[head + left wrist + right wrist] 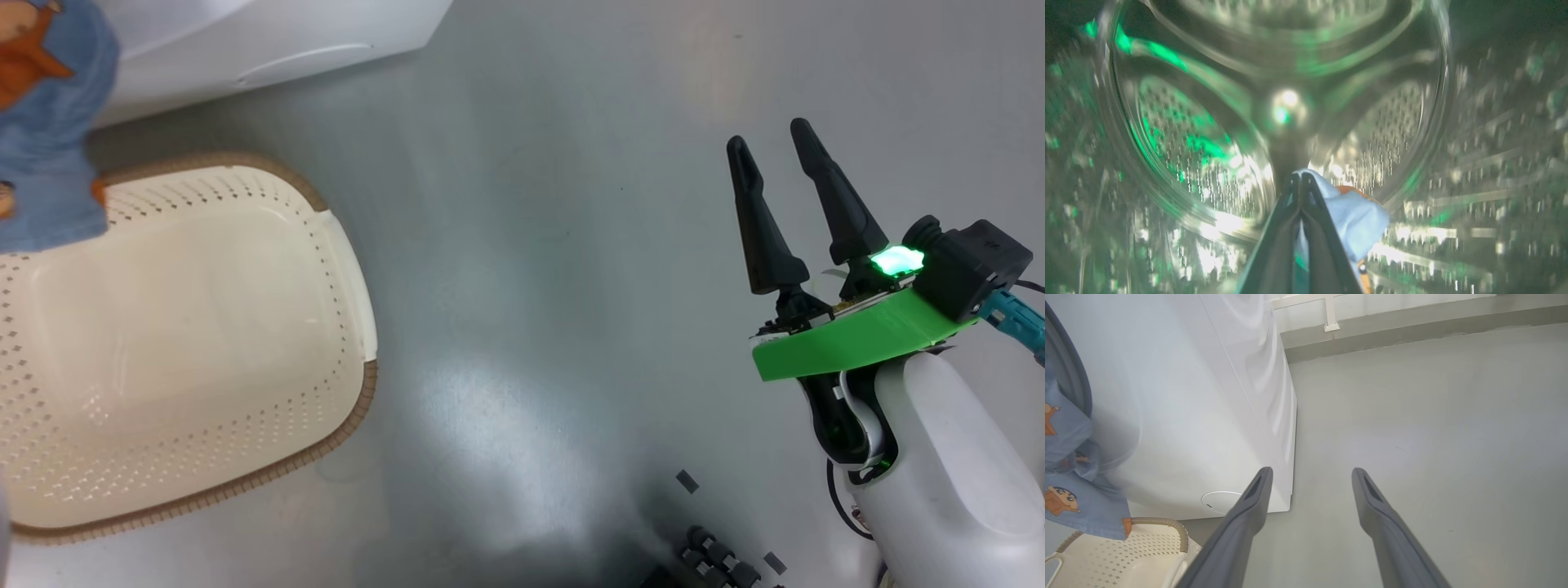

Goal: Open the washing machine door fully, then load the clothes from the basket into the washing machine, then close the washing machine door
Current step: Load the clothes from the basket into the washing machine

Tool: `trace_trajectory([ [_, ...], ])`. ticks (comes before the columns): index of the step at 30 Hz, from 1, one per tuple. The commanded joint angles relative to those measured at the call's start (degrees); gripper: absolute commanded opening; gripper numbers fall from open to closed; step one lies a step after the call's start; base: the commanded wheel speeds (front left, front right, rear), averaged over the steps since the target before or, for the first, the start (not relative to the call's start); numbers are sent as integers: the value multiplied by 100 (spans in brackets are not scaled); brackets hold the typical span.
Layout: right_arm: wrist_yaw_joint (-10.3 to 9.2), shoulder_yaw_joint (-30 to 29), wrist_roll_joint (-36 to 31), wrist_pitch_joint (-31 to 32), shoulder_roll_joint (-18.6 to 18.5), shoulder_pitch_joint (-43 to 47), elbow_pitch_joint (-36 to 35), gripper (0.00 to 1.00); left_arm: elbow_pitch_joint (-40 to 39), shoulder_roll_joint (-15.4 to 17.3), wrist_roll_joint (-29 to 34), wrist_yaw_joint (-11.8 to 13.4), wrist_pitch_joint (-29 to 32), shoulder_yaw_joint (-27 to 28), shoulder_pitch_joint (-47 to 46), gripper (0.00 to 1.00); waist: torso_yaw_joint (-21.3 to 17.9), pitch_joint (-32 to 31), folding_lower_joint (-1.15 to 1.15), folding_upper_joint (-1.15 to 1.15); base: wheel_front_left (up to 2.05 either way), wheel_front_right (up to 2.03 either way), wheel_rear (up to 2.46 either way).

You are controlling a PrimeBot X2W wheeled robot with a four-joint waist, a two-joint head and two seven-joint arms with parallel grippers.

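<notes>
In the head view, the basket [245, 163] sits on the grey floor [531, 245] at the left, its perforated cream sides and brown rim in plain sight. A light blue garment [49, 139] with orange prints hangs at the upper left corner, its lower edge over the basket's far rim. The white washing machine [269, 41] runs along the top, just behind the basket. The right gripper [768, 134] hovers over bare floor at the right, well apart from the basket, its two dark fingers spread and holding nothing.

In the left wrist view, the left gripper [1300, 176] is inside the steel drum [1188, 143] (the picture is blurred, with green glints on the metal). Its fingers are pressed together and pinch a fold of the light blue garment, which bulges out to the right of them.

In the right wrist view, the right gripper's fingers stand wide apart over the floor, beside the machine's lower front corner and its round filter cap [1220, 500]. At the left edge the garment trails from the machine's opening down to the basket's rim.
</notes>
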Motion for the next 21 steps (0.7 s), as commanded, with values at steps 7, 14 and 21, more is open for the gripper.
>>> trace_trajectory([
  [7, 25, 89, -39, -45, -87, 138, -45, 100, 1344, 99, 89, -41, 676, -223, -31, 100, 21, -223, 0, 0, 0, 0, 0],
  [14, 25, 123, -40, -45, -151, 160, 15, 100, 1965, 3, 7, -138, 436, -303, -50, 100, 118, -514, 0, 0, 0, 0, 0],
  [21, 25, 191, 11, -45, -285, 173, 119, 100, 2153, -236, -185, -232, 39, -275, 548, 100, 324, -995, 0, 0, 0, 0, 0],
])
